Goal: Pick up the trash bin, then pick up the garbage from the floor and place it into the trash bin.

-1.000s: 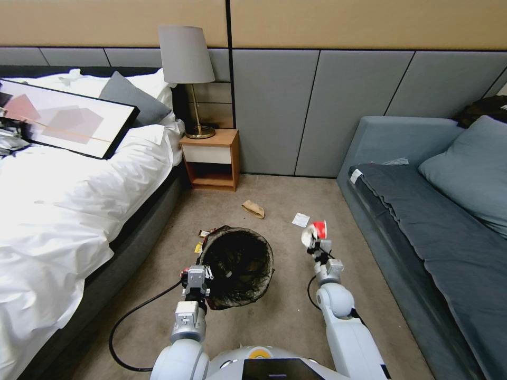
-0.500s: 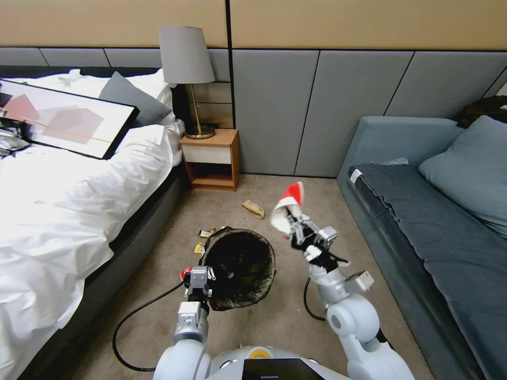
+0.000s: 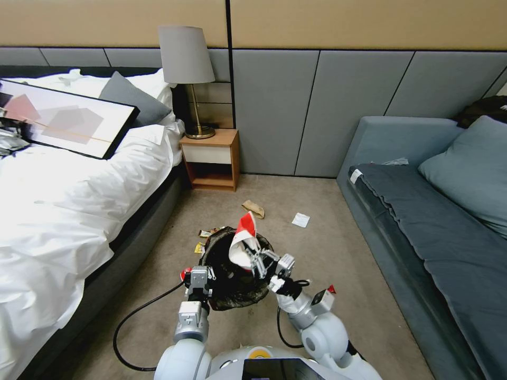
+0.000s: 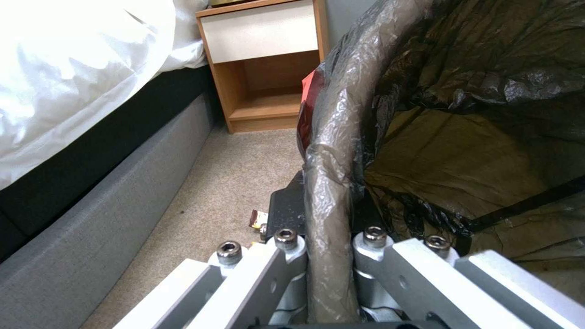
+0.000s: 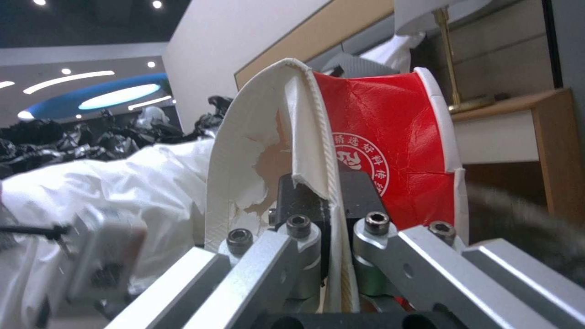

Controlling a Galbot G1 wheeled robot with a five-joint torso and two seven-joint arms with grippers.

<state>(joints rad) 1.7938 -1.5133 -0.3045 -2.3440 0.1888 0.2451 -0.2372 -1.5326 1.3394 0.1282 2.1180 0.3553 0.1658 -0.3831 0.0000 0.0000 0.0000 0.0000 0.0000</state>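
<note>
From the head, the left tool [image 3: 197, 276] grips the near-left rim of the trash bin [image 3: 236, 295], while the right tool [image 3: 257, 259] holds a crushed red-and-white paper cup above its opening. The left wrist shows the rim [image 4: 329, 183] clamped. The right wrist shows the cup [image 5: 378, 151] pinched.

bin body [image 3: 232, 301] hidden under its black liner, small wrappers [image 3: 205, 240] beside it too small to identify
</note>
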